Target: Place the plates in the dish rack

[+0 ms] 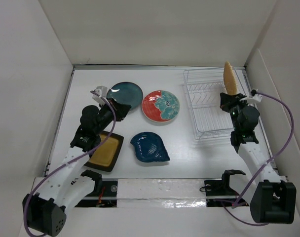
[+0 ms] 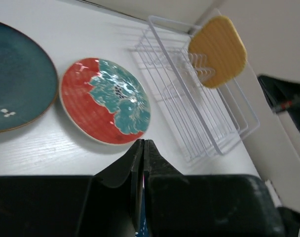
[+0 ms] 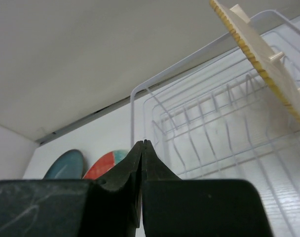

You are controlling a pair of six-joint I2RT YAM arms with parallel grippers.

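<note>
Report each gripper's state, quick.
Left gripper: closed, holding nothing.
Right gripper: closed, holding nothing; the orange plate is clear of it.

The top external camera looked steeply down from the six o'clock side, high enough to take in the whole table [image 1: 189, 158]. The left wrist camera, low and close, faced two o'clock; the right wrist camera, nearer still, faced ten o'clock. Both wrist views shared the dish rack [image 2: 189, 113], orange plate [image 2: 218, 52] and red-and-teal plate [image 2: 103, 101].

Laboratory robot test cell: plain white walls [image 1: 165, 29] enclose a white counter [image 1: 189, 158] with two bolted robot arms [image 1: 66, 170].
</note>
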